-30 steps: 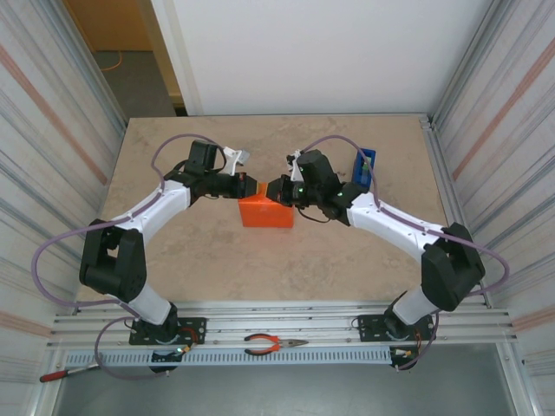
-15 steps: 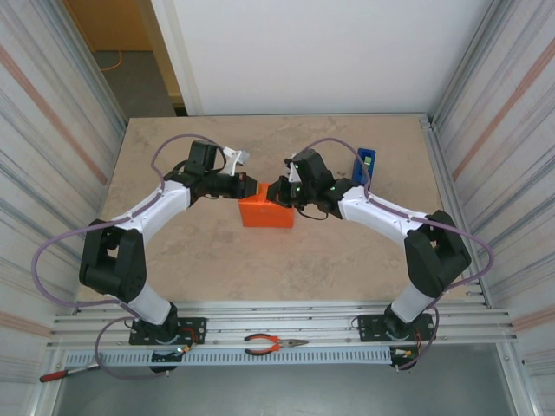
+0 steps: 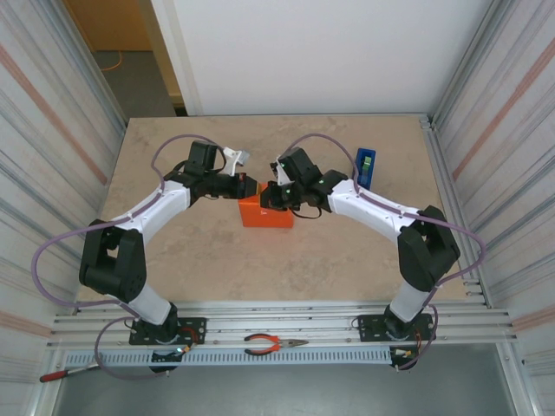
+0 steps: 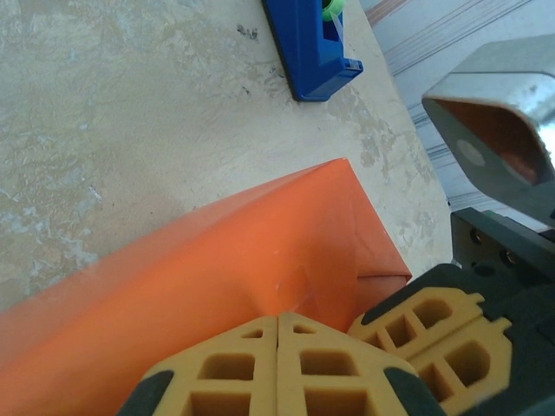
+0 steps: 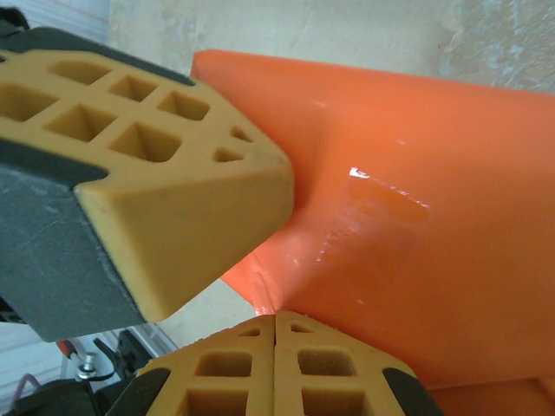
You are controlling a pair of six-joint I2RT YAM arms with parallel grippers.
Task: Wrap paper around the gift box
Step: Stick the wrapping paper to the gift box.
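The gift box (image 3: 267, 213) sits mid-table, covered in the orange paper (image 4: 217, 269), which is folded over it with a creased flap at one end. My left gripper (image 3: 251, 186) is shut, its tips (image 4: 277, 317) resting against the paper on the box's far-left top edge with nothing between them. My right gripper (image 3: 271, 196) is also shut, tips (image 5: 276, 314) pressed onto the paper right beside the left gripper's fingers (image 5: 173, 195). A shiny strip of clear tape (image 5: 381, 204) lies on the paper (image 5: 434, 260).
A blue tape dispenser (image 3: 366, 166) stands on the table at the back right, also seen from the left wrist (image 4: 310, 43). Red-handled pliers (image 3: 273, 345) lie on the front rail. Corrugated walls close in both sides.
The right arm has lowered its gripper a little and turned it slightly, still beside the left gripper. The left arm and the box have stayed put.
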